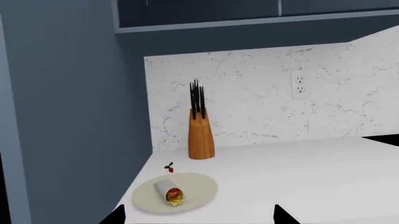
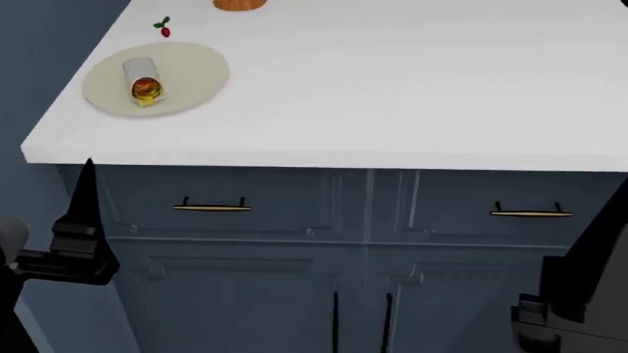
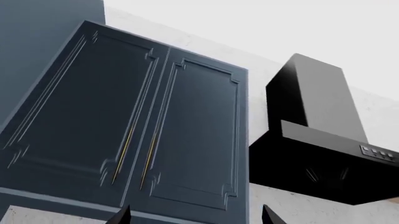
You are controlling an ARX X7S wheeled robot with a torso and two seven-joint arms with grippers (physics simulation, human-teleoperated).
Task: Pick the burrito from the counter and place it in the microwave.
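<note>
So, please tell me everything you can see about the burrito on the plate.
The burrito is a small rolled wrap of pale grey-white tortilla. One cut end is open and shows yellow, orange and red filling; in the head view that end faces the front edge of the counter. It lies on its side on a round beige plate, which is much larger, near the counter's left corner. Only the plate touches it. A tiny red cherry lies apart, behind the plate. Neither gripper is near it.
</note>
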